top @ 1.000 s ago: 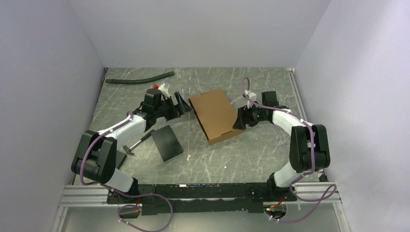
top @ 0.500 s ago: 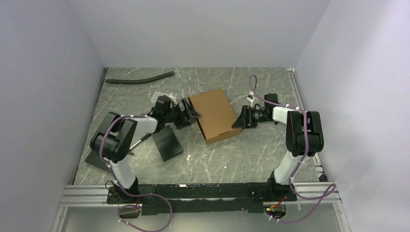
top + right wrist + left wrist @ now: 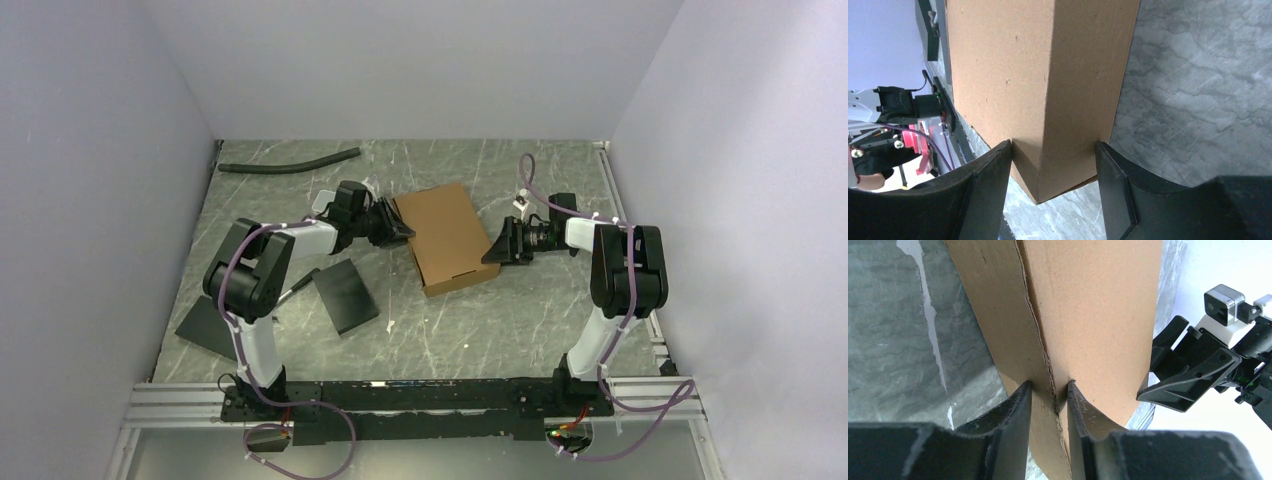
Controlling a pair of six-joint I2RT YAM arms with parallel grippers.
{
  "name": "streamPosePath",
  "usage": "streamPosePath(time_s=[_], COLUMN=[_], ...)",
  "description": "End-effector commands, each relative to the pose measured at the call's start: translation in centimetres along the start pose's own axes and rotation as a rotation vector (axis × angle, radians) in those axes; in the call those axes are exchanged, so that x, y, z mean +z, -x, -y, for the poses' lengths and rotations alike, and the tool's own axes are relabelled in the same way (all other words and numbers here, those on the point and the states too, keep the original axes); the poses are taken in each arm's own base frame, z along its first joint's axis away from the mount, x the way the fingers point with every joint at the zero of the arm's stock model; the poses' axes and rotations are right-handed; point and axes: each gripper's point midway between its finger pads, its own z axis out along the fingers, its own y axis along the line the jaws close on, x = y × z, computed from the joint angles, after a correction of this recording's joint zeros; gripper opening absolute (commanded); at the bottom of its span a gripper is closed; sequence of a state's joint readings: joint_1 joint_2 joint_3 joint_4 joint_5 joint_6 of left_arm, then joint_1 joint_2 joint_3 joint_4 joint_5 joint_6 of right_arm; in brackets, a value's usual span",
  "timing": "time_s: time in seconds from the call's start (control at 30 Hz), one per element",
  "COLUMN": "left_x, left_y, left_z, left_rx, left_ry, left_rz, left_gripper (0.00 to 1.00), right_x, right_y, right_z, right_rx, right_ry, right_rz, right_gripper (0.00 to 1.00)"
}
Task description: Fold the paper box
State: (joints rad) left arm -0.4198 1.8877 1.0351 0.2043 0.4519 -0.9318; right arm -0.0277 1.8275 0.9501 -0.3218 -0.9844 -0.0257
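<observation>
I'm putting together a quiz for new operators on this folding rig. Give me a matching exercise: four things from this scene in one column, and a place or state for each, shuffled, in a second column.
Column one
1. paper box
2. left end effector
3. right end effector
4. black hose

Column two
A. lying at the far left of the table
B. astride the box's right corner
C. pinching the box's left edge
D. brown, mid-table

Pairs: 1-D, 2-C, 3-B, 4-A
</observation>
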Motion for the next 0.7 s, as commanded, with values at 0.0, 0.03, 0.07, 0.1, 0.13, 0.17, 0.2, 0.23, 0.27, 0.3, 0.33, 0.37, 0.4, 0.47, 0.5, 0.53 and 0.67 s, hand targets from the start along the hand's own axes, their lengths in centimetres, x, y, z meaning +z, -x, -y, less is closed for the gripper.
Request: streamPosePath(time_s=[0.0, 0.03, 0.07, 0.1, 0.13, 0.17, 0.2, 0.23, 0.27, 0.3, 0.33, 0.37, 0.4, 0.47, 0.5, 0.53, 0.67], left_x=[-1.7, -2.2, -2.9, -3.5, -4.3, -5.1, -6.0, -6.9, -7.6, -8.2, -8.7, -9.0, -8.9, -8.3, -7.8, -7.3, -5.3], left_y=[0.1, 0.4, 0.5, 0.7, 0.8, 0.9, 1.1, 1.2, 1.2, 1.1, 0.8, 0.7, 0.4, -0.3, -0.6, -0.9, -0.7], left_z=[3.3, 3.9, 4.4, 4.6, 5.0, 5.0, 5.0, 4.9, 4.5, 4.2, 3.8, 3.5, 3.2, 2.8, 2.7, 2.8, 3.1], left_rx=[0.107, 0.124, 0.136, 0.149, 0.161, 0.163, 0.163, 0.161, 0.154, 0.143, 0.132, 0.114, 0.102, 0.074, 0.059, 0.048, 0.014], left_ry=[-0.098, -0.117, -0.128, -0.13, -0.137, -0.138, -0.137, -0.132, -0.123, -0.113, -0.109, -0.106, -0.109, -0.123, -0.138, -0.157, -0.228], left_rz=[0.01, 0.026, 0.042, 0.061, 0.088, 0.115, 0.15, 0.183, 0.21, 0.231, 0.241, 0.246, 0.234, 0.19, 0.167, 0.146, 0.111], left_gripper=[0.33, 0.38, 0.45, 0.54, 0.6, 0.67, 0.75, 0.84, 0.92, 0.98, 0.99, 0.99, 0.99, 0.99, 0.99, 1.0, 1.0], right_x=[0.4, 0.4, 0.4, 0.4, 0.4, 0.4, 0.4, 0.3, 0.3, 0.3, 0.3, 0.3, 0.3, 0.2, 0.1, 0.0, -0.5], right_y=[-0.9, -0.9, -0.9, -0.9, -1.0, -0.9, -0.9, -1.0, -1.0, -1.0, -1.0, -1.0, -1.0, -1.0, -1.0, -1.0, -0.8], right_z=[3.0, 3.0, 3.0, 3.0, 2.9, 3.0, 3.0, 3.0, 3.1, 3.1, 3.1, 3.1, 3.1, 3.1, 3.1, 3.1, 3.3], right_rx=[-0.019, -0.02, -0.019, -0.019, -0.016, -0.015, -0.011, -0.008, -0.004, 0.002, 0.007, 0.013, 0.02, 0.033, 0.04, 0.046, 0.074], right_ry=[-0.12, -0.122, -0.123, -0.121, -0.12, -0.12, -0.12, -0.119, -0.118, -0.116, -0.113, -0.11, -0.105, -0.097, -0.093, -0.088, -0.074], right_rz=[-0.035, -0.033, -0.033, -0.034, -0.036, -0.035, -0.035, -0.036, -0.036, -0.035, -0.035, -0.035, -0.034, -0.031, -0.028, -0.025, -0.005], right_gripper=[0.44, 0.44, 0.42, 0.42, 0.41, 0.4, 0.39, 0.38, 0.38, 0.37, 0.35, 0.34, 0.34, 0.32, 0.31, 0.31, 0.28])
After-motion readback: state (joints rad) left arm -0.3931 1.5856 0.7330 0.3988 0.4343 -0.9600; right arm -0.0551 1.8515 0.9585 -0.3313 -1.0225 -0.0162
